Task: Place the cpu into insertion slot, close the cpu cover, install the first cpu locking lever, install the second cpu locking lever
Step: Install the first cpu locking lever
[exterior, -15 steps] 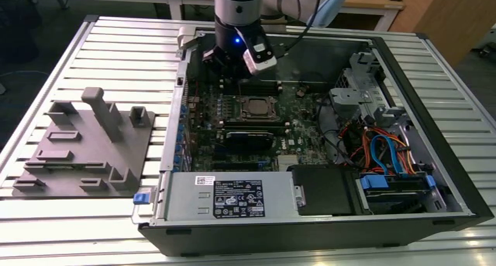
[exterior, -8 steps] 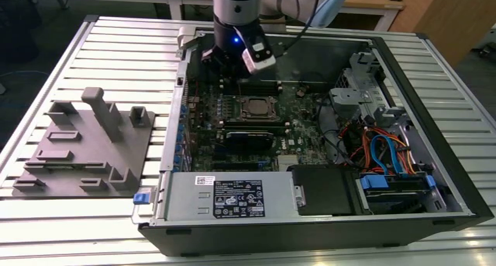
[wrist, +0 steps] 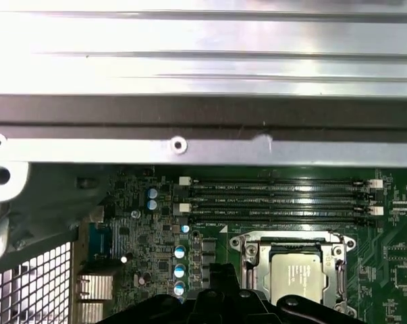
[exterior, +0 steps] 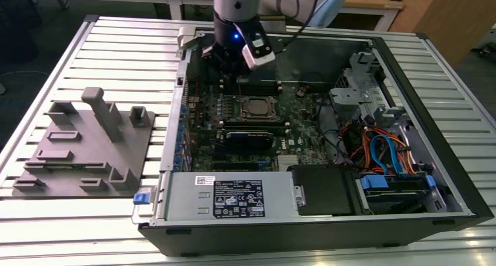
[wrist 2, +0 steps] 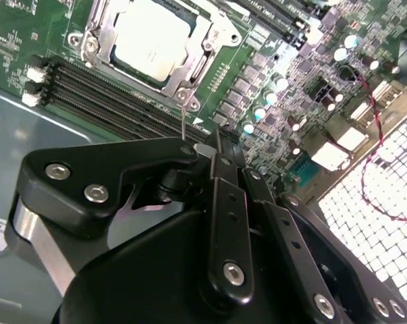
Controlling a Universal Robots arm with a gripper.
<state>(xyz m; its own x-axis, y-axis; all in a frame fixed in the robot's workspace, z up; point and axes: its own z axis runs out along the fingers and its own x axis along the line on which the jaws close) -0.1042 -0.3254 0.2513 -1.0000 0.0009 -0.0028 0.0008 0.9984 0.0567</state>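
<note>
slatted metal table (exterior: 85, 45) carries an open computer case (exterior: 434, 103) lying on its side, with a grey fixture tray (exterior: 78, 155) beside it at the exterior view's left. inside the case lies the green board (exterior: 298, 132). the cpu (wrist 2: 152, 37) sits in the slot (wrist 2: 206, 54) at the middle of the board, dull silver top up, and the cover (wrist 2: 173, 75) lies flat around it, framing the chip. the arm (exterior: 236, 4) hangs over the far part of the case, and its gripper (wrist 2: 213, 145) is above the memory slots (wrist 2: 102, 91), just beside the socket, with its fingers drawn together. a thin rod (wrist 2: 183, 121) stands up from the socket's far left corner toward the fingertips; i cannot tell whether it is pinched.
</note>
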